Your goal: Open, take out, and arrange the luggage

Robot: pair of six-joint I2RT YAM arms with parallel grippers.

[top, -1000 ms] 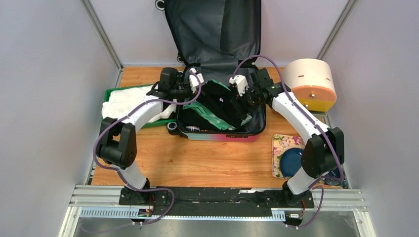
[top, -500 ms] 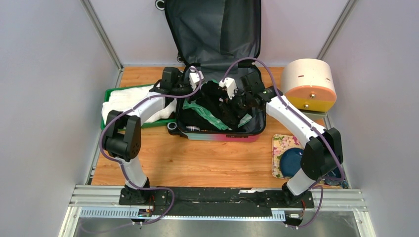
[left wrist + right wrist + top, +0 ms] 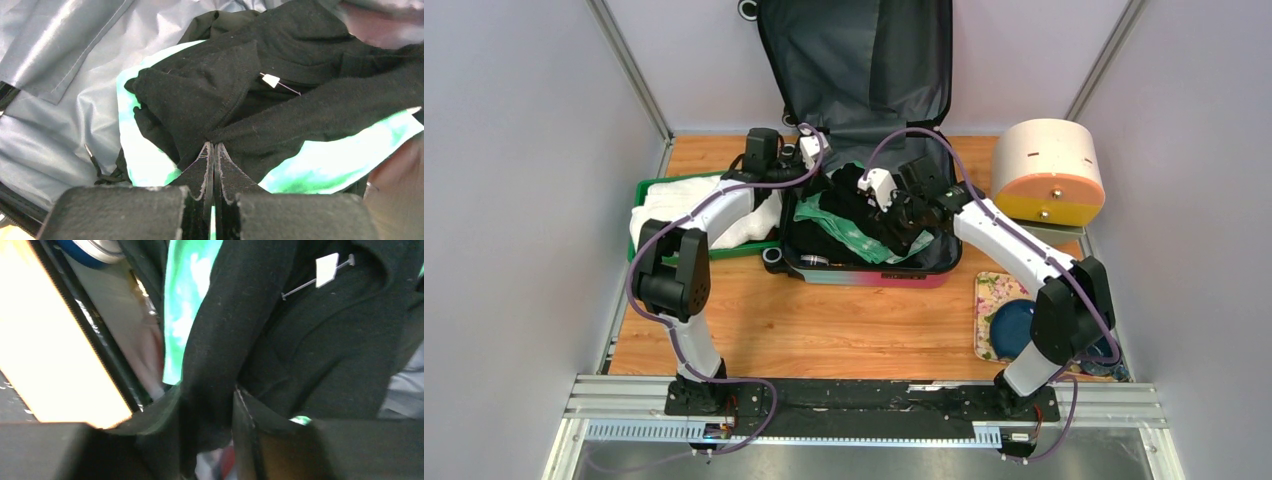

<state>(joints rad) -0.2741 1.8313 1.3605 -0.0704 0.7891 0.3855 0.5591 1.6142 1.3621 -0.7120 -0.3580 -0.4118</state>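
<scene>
Luggage (image 3: 854, 60): open at far middle of tabletop (image 3: 824, 330), lid upright, clothes heaped inside. Left tool (image 3: 214, 150): pressed together, tips against black garment (image 3: 210, 95). Right tool (image 3: 207, 390): pinching a fold of that garment, beside green cloth (image 3: 187, 295).

grey-lined luggage (image 3: 854, 70), black garment (image 3: 852, 188), green tie-dye cloth (image 3: 844, 232), cream-and-orange container (image 3: 1046, 165), green tray (image 3: 646, 186)
</scene>
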